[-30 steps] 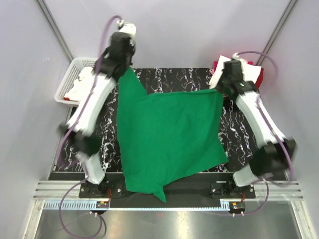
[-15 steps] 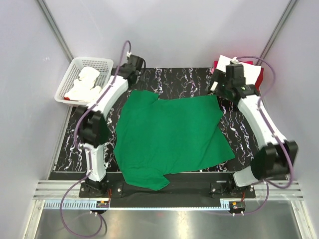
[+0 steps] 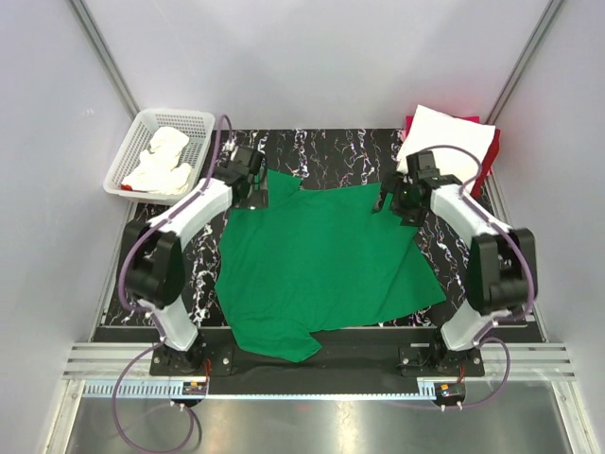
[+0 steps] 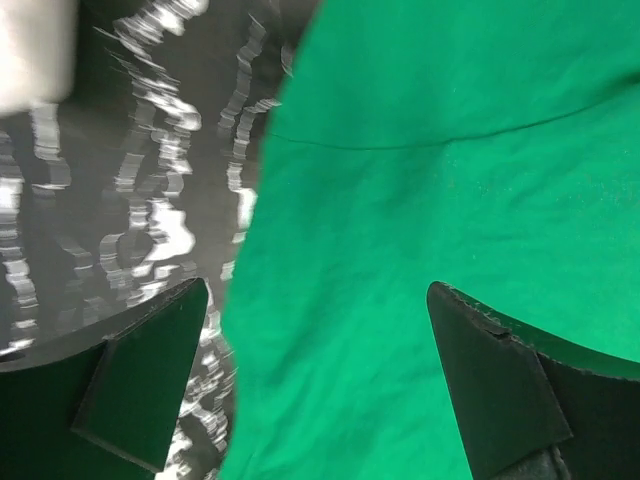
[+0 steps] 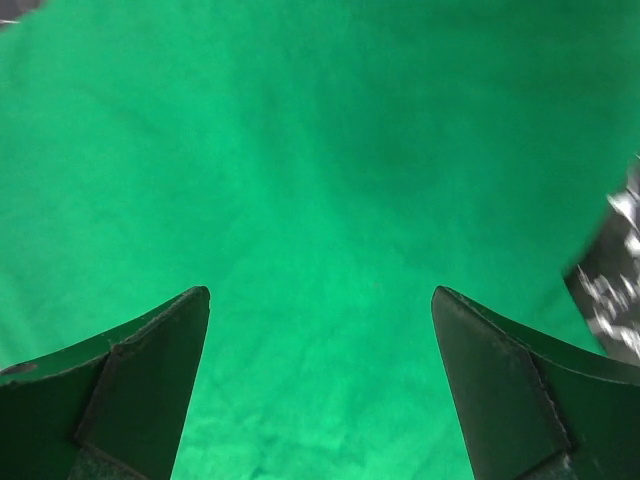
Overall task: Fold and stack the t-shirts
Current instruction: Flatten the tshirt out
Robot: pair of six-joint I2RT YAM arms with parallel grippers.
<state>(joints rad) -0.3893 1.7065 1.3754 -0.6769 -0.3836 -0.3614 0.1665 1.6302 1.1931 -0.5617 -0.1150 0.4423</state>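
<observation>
Where the basket (image 3: 175,113) sits: upper left of the frame, on the corner of the dark tabletop, holding crumpled white cloth (image 3: 159,161) with a scrap of red. These are probably shirts waiting their turn, kept out of the folding area.

Left claw (image 3: 248,194): low at the upper-left corner of the green t-shirt (image 3: 321,260). In the left wrist view its fingers are spread with nothing between them (image 4: 318,295). They straddle the shirt's left edge, with a seam line ahead and bare tabletop (image 4: 150,200) on one side.

Green t-shirt: spread mostly flat in the middle of the marbled tabletop (image 3: 340,151). One sleeve points to the upper left and another flap hangs toward the lower edge. It seems laid open so that a fold can begin.

Right claw (image 3: 402,210): low at the shirt's upper-right corner, mirroring the left. In the right wrist view its fingers are spread wide and empty (image 5: 320,295) over smooth green fabric. They do not touch it.

Stack: upper right of the frame, a folded white t-shirt (image 3: 444,142) lies on a red t-shirt (image 3: 489,156). It lies beside the work area, likely so finished shirts stay clear of it.

Judgement: spreading looks finished and folding of the green shirt is not yet begun.
</observation>
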